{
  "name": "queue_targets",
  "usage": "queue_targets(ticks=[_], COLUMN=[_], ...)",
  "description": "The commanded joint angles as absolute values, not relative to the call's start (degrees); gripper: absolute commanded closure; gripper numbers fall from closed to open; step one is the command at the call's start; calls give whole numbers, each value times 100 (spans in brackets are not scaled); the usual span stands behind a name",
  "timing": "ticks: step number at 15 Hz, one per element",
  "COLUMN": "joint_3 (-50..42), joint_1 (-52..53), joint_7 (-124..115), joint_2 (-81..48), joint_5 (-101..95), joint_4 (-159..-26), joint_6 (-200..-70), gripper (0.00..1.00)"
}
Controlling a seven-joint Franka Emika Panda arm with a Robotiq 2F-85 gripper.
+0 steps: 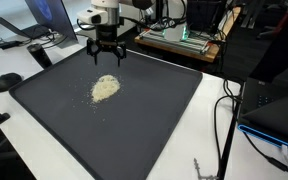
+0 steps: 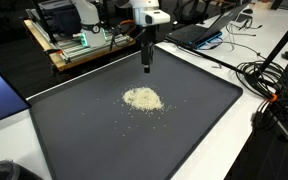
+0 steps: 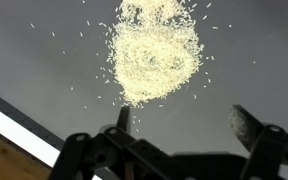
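Dark mat [image 1: 154, 120] | grain pile [image 3: 156, 55], top cropped in wrist view | tool [image 3: 184, 120] spread, empty

Even indoor light, soft shadows; ext. views sharp, wrist view grainy w/ blurred edges.

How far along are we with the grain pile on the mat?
Done: the gripper is over the dark mat, close beside the grain pile. In hand: nothing; its jaws are open and empty. Left: any further work with the pile itself, which sits in one heap, marked with dents and a furrow.
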State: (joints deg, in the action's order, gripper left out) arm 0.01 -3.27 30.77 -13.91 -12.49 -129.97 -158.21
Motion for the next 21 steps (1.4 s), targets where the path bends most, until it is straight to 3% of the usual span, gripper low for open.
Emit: queue_targets(ticks=[1, 8, 14, 21], joint_3=[18, 618, 2213, 3115], joint_1=[-503, -1200, -2831, -4379], joint_7=[2883, 3133, 2864, 2937], joint_2=[-1016, -1188, -1797, -2694], joint_5=[-1191, -420, -590, -1215], joint_4=[-13727, -14492, -14718, -14645], joint_6=[-16732, -18367, -19298, -19821], gripper=[0, 0, 0, 0])
